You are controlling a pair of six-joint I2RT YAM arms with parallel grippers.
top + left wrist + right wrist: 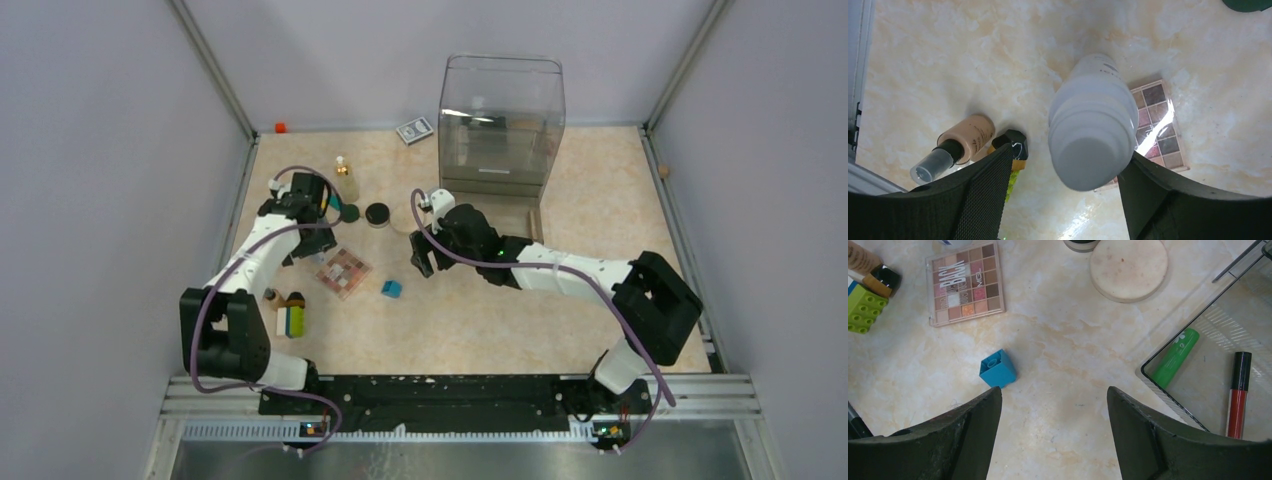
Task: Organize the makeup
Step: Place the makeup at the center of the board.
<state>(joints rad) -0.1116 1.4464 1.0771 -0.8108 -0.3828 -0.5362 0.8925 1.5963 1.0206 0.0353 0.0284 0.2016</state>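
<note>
My left gripper (1069, 155) is open around the upright white bottle (1093, 125). The right finger is at the bottle's side and a gap shows on the left. In the top view this gripper (310, 238) hides the bottle. The pinkish checkered palette (343, 271) lies just beyond the bottle, and the tan tube (965, 137) lies to its left. The gold-capped clear bottle (345, 180), the black round compact (377, 213) and the beige disc (1128, 267) sit mid-table. My right gripper (1054, 390) is open and empty above bare table.
A blue cube (998, 370) sits by my right gripper's left finger. Yellow and green blocks (291, 318) lie at the near left. A clear tray (1148, 375) holds a green tube (1175, 357) and a red lip gloss (1238, 392). A clear bin (500, 125) and a card box (413, 130) stand at the back.
</note>
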